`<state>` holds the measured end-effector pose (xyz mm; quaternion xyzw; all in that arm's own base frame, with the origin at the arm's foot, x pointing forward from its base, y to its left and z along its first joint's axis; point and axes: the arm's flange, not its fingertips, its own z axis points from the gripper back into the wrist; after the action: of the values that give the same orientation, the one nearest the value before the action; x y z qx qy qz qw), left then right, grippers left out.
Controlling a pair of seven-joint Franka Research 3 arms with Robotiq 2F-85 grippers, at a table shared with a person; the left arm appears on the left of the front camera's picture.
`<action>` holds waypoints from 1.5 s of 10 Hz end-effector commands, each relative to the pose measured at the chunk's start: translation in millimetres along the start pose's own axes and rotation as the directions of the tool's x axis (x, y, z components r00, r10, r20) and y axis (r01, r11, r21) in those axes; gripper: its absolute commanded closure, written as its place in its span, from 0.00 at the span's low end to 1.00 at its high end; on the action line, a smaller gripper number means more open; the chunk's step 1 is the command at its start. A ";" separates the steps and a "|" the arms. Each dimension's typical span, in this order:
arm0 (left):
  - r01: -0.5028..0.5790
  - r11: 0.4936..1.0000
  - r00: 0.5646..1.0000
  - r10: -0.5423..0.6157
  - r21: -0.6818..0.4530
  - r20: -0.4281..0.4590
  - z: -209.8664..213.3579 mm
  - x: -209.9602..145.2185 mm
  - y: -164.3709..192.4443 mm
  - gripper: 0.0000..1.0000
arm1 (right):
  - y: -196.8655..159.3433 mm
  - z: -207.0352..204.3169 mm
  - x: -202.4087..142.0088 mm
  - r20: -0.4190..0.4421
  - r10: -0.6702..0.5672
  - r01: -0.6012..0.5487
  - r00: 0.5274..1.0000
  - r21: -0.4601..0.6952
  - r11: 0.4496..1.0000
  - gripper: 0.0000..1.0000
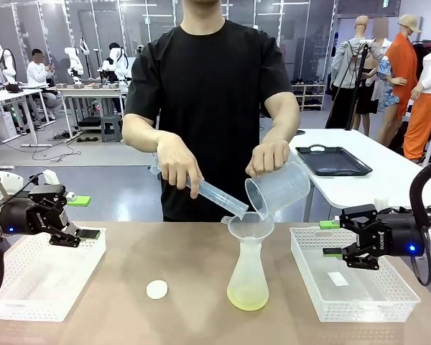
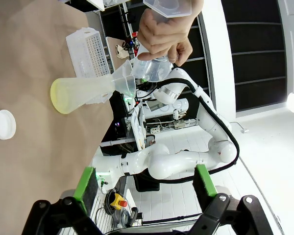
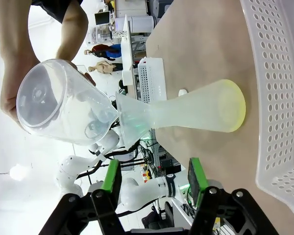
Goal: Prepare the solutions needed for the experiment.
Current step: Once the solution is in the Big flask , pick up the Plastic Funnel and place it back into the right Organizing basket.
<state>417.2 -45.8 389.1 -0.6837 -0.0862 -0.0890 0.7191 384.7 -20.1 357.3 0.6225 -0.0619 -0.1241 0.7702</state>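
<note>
At the table's left side, the left gripper [image 1: 86,217] hovers over the inner rim of a white basket [image 1: 29,287], its fingers spread apart with nothing between them. Just right of that basket a small white cap [image 1: 156,290] lies flat on the bare tabletop. Near the middle stands a clear flask [image 1: 248,266] with a funnel [image 1: 250,226] seated in its neck, and the solution [image 1: 248,296], a shallow pale yellow layer, sits in the flask's bottom. A person across the table tips a measuring cylinder [image 1: 215,195] toward the funnel with one hand [image 1: 178,164] and a beaker [image 1: 279,188] with the other hand [image 1: 269,157], both spouts meeting over the funnel's mouth; whether liquid is running at this instant cannot be told. Farther right sits a second basket [image 1: 302,262], and the right gripper [image 1: 332,238] hangs above its inner edge, fingers likewise apart and holding nothing. The step in hand looks like filling the flask, done by the person while both arms wait clear of it. The next move probably calls for patience until the pouring vessels lift away; after that an arm would likely need to take an emptied vessel or the funnel, approaching slowly so the narrow-necked flask is not knocked and the liquid not spilled.
</note>
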 end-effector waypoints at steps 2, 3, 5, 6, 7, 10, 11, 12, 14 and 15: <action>0.003 1.000 1.000 -0.003 -0.012 0.012 -1.4 1.3 -2.6 0.00 | 1.6 0.1 -0.3 0.006 0.000 0.000 1.000 -0.008 1.000 0.30; 0.003 1.000 1.000 -0.003 -0.012 0.012 -1.4 1.3 -2.6 0.00 | 1.6 0.1 -0.3 0.006 0.000 0.000 1.000 -0.008 1.000 0.30; 0.003 1.000 1.000 -0.003 -0.012 0.012 -1.4 1.3 -2.6 0.00 | 1.6 0.1 -0.3 0.006 0.000 0.000 1.000 -0.008 1.000 0.30; 0.003 1.000 1.000 -0.003 -0.012 0.012 -1.4 1.3 -2.6 0.00 | 1.6 0.1 -0.3 0.006 0.000 0.000 1.000 -0.008 1.000 0.30; 0.003 1.000 1.000 -0.003 -0.012 0.012 -1.4 1.3 -2.6 0.00 | 1.6 0.1 -0.3 0.006 0.000 0.000 1.000 -0.008 1.000 0.30; 0.003 1.000 1.000 -0.003 -0.012 0.012 -1.4 1.3 -2.6 0.00 | 1.6 0.1 -0.3 0.006 0.000 0.000 1.000 -0.008 1.000 0.30; 0.003 1.000 1.000 -0.003 -0.012 0.012 -1.4 1.3 -2.6 0.00 | 0.0 -0.4 -0.1 -0.001 0.000 0.000 1.000 -0.002 1.000 0.30; 0.003 1.000 1.000 -0.003 -0.012 0.012 -1.4 1.3 -2.6 0.00 | 3.8 -4.2 -0.2 -0.002 0.036 -0.036 0.999 -0.033 0.999 0.30; 0.003 1.000 1.000 -0.003 -0.012 0.012 -1.4 1.3 -2.6 0.00 | 25.6 -17.3 -0.1 -0.036 0.156 -0.159 0.987 -0.109 0.981 0.30; 0.003 1.000 1.000 -0.003 -0.012 0.012 -1.4 1.3 -2.6 0.00 | 41.3 -24.6 1.1 -0.067 0.228 -0.236 0.971 -0.143 0.961 0.30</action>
<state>417.2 -45.8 389.1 -0.6837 -0.0863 -0.0890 0.7191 392.9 1.5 379.7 0.5840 -0.0830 -0.0581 0.8054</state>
